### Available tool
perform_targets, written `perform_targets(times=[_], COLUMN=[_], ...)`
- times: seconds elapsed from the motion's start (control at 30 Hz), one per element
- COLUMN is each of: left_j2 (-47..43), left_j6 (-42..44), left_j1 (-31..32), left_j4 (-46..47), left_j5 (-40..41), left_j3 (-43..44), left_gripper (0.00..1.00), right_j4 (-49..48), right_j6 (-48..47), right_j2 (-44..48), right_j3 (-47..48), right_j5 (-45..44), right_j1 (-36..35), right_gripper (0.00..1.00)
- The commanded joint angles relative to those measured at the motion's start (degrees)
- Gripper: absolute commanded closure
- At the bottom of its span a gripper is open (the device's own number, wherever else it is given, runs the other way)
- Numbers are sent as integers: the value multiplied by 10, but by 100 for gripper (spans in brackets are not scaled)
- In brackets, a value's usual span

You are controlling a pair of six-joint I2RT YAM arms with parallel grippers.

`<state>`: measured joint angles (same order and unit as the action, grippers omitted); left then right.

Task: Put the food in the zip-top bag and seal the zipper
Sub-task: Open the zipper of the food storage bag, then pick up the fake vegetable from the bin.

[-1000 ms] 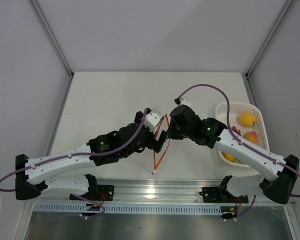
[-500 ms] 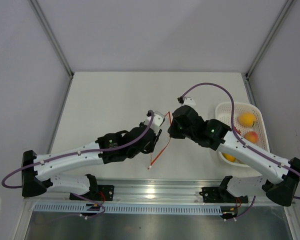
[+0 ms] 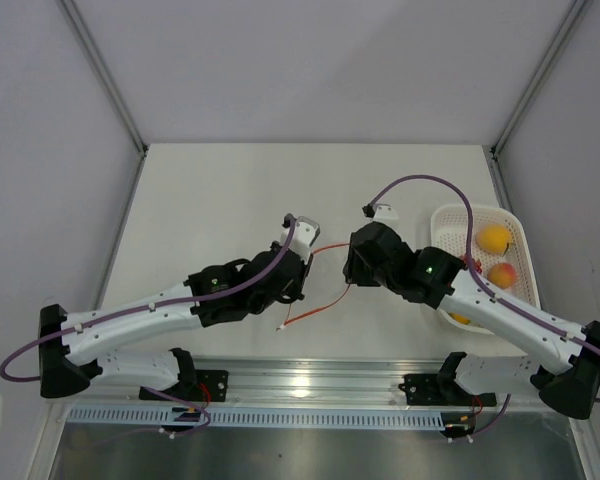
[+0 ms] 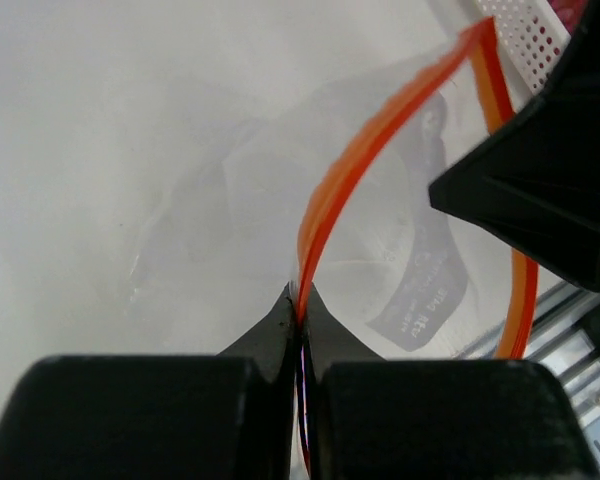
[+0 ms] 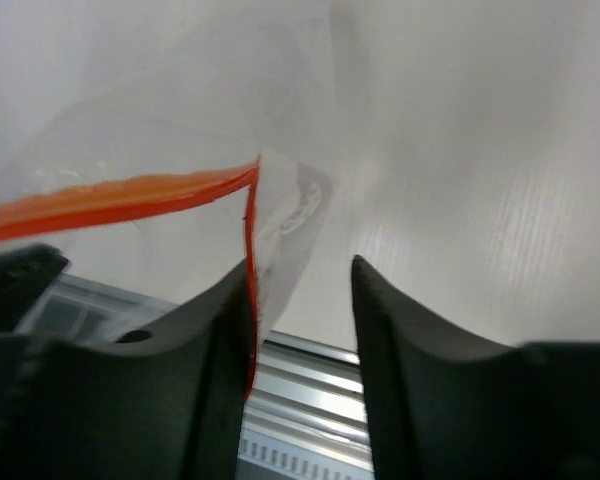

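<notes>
The clear zip-top bag [image 4: 220, 190] hangs between my two grippers above the table. Its zipper [image 3: 315, 308] is a red-orange strip, split into two strands with the mouth apart. My left gripper [image 3: 302, 262] is shut on one strand of the zipper [image 4: 325, 215]. My right gripper [image 3: 348, 268] is open; the other zipper strand [image 5: 130, 195] and the bag's edge lie against its left finger [image 5: 215, 330]. The food stays in the white basket [image 3: 442, 215]: an orange fruit [image 3: 495, 238], a peach-coloured one [image 3: 502, 273] and a yellow one [image 3: 458, 316], partly under the right arm.
The basket stands at the table's right edge, beside the right arm. The aluminium rail [image 3: 300, 385] runs along the near edge. The right gripper's black body [image 4: 540, 200] is close to the left gripper's right side.
My left gripper has closed on the zipper. My right gripper has opened off the strip. The strip has swung from near upright to slanting across the table.
</notes>
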<state>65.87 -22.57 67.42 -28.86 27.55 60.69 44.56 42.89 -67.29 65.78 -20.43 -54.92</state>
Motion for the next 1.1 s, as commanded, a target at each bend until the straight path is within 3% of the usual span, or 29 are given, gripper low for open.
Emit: perform_targets(times=[0.0, 0.17, 0.2, 0.23, 0.37, 0.53, 0.83, 1.07], left_j2=[8, 34, 40, 43, 44, 41, 52, 79], left_j6=[-34, -49, -52, -55, -74, -60, -36, -34], left_j1=[-9, -11, -12, -13, -34, -68, -91, -109], left_j4=[-2, -13, -17, -19, -30, -14, 24, 37], left_j5=[46, 67, 71, 76, 78, 42, -21, -67], left_j3=[12, 29, 29, 28, 27, 28, 31, 38], left_gripper=[99, 99, 99, 99, 99, 100, 100, 99], right_j4=[23, 66, 70, 75, 73, 136, 117, 66], right_j6=[-9, 5, 24, 42, 38, 33, -25, -19], right_j2=[36, 78, 87, 110, 178, 195, 100, 22], right_j3=[-12, -15, -17, -19, -32, 0, -6, 2], right_j5=[-15, -29, -42, -44, -30, -19, 98, 14], right_j1=[-3, -3, -2, 3, 49, 183, 433, 539], right_gripper=[52, 27, 7, 1, 1, 1, 1, 1])
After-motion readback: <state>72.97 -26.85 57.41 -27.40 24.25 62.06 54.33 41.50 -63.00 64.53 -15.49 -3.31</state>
